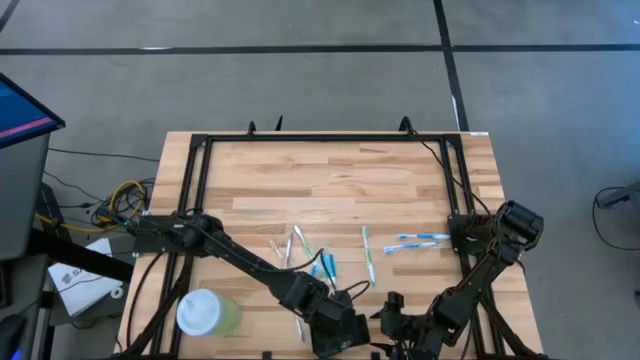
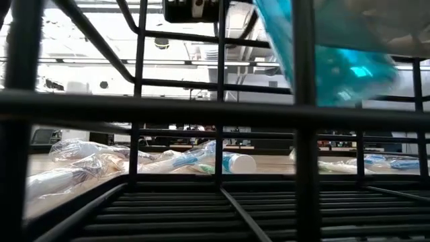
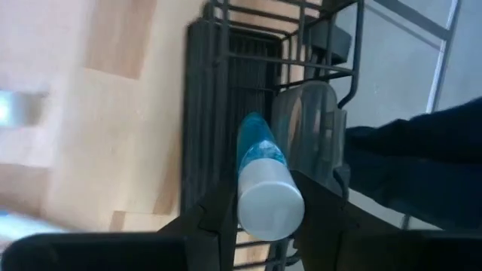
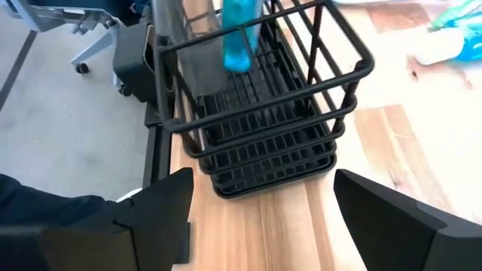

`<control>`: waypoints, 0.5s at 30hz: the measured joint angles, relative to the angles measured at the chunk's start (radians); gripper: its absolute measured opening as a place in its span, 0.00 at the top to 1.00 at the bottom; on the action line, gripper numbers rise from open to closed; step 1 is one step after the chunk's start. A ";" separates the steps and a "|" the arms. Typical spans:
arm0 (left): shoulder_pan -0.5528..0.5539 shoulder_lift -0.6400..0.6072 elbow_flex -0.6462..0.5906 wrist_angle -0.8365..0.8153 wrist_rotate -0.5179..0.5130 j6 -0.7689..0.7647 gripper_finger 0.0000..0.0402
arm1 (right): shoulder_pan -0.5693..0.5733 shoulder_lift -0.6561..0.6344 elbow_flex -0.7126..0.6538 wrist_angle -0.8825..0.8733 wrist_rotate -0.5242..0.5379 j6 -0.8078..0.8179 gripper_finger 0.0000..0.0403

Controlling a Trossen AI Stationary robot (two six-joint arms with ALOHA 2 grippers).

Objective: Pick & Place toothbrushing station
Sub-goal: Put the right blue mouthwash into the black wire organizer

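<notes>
The left tool (image 3: 267, 218) is pinching a teal tube (image 3: 263, 177) by its white-capped end, fingers pressed against both sides. The tube is hanging nose-down just inside the top of the black wire holder (image 4: 263, 113), directly beneath the tool; its tip is not touching the slatted floor. The holder is sitting at the near edge of the tabletop (image 1: 330, 180), carrying a clear plastic cup beside the tube. The right tool (image 4: 260, 218) is waiting just beside the holder, fingers spread wide, gripping nothing. Beyond both tools, wrapped toothbrushes (image 1: 368, 255) and more tubes (image 1: 328, 265) are lying loose on the tabletop. A green cup (image 1: 207, 313) is standing beside the left arm.
</notes>
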 joint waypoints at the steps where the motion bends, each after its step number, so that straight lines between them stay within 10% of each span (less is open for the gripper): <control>1: -0.001 0.006 0.000 0.003 0.004 0.001 0.77 | 0.000 0.000 0.000 0.000 0.000 0.000 0.22; 15: 0.014 0.018 0.010 0.001 0.012 0.052 0.77 | -0.021 0.000 -0.002 0.003 -0.002 -0.019 0.22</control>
